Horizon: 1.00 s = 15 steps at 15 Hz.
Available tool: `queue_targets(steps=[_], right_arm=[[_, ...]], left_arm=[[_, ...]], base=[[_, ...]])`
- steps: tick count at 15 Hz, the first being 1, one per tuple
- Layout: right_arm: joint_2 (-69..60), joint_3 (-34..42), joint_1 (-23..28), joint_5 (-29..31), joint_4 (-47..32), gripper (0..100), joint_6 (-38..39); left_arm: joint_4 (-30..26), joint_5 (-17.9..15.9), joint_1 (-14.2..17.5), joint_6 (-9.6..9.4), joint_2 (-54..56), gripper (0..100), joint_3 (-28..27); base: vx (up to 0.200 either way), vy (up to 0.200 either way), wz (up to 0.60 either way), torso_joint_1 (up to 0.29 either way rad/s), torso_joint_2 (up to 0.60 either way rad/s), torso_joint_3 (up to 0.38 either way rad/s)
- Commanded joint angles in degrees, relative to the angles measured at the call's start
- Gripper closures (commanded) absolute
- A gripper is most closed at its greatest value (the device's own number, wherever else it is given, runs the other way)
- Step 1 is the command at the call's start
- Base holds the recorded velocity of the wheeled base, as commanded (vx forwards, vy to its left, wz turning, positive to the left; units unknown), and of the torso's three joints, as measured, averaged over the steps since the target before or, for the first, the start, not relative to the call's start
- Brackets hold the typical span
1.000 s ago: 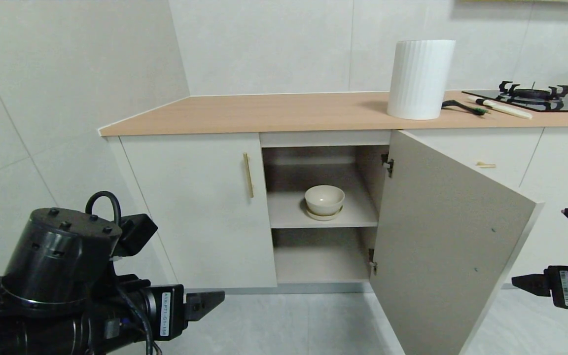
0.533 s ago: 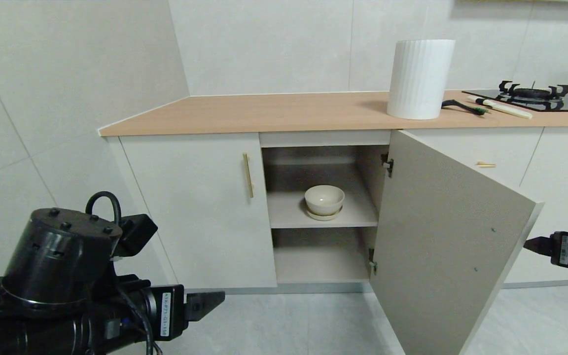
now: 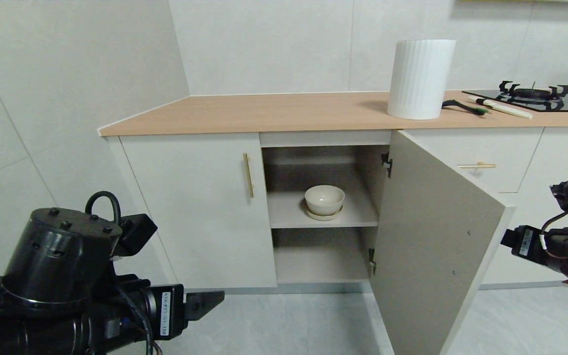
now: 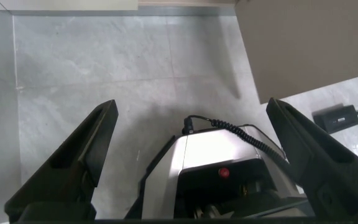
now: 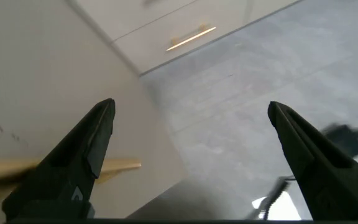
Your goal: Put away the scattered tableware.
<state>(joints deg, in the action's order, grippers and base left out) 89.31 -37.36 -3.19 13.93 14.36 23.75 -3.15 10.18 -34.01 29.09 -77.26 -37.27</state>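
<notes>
Head view looks at a low kitchen cabinet (image 3: 323, 138) under a wooden countertop (image 3: 264, 113). The right door (image 3: 437, 236) of this cabinet stands partly open, and the left door (image 3: 195, 207) is closed. On the middle shelf (image 3: 289, 209) inside the cabinet sits a cream bowl (image 3: 324, 198), upright, resting on a small plate (image 3: 322, 216) of the same colour. Both are near the middle of the shelf and no gripper is close to them. The left gripper (image 4: 191, 106) hangs low over the tiled floor (image 4: 104, 68), in front of the cabinet's closed left door and well apart from it. Its two fingers (image 4: 79, 155) are spread wide and there is nothing between them. The right gripper (image 5: 191, 109) is at the outer side of the cabinet's open door, near the free edge. Its fingers (image 5: 73, 162) are also spread wide and hold nothing. One finger lies in front of the door's gold bar handle (image 5: 120, 166), but I cannot tell if it touches the handle. On the countertop above the cabinet's open door stands a tall white ribbed container (image 3: 419, 79). To the right of the cabinet are a black-handled utensil (image 3: 464, 107), a pale one (image 3: 503, 108) beside it, and a black gas hob (image 3: 535, 96).
</notes>
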Motion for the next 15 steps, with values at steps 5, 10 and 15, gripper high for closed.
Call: queue_targets(steps=[5, 10, 15], right_arm=[[1.1, 0.3, -9.6, 0.0, 0.0, 0, 5.4], [7.4, -6.1, -22.5, -0.6, -0.4, 0, 5.2], [19.7, -22.1, -27.1, -4.9, -2.1, 0, -0.2]], left_arm=[[0.0, 0.0, 0.0, -0.08, 0.1, 0, 0.0], [0.0, 0.0, 0.0, 0.01, 0.9, 0, -0.4], [0.8, 0.3, 0.0, 0.01, 0.9, 0, -0.4]], base=[[0.000, 0.000, 0.00, 0.000, 0.00, 0.000], [0.000, 0.000, 0.00, 0.000, 0.00, 0.000], [0.000, 0.000, 0.00, 0.000, 0.00, 0.000]])
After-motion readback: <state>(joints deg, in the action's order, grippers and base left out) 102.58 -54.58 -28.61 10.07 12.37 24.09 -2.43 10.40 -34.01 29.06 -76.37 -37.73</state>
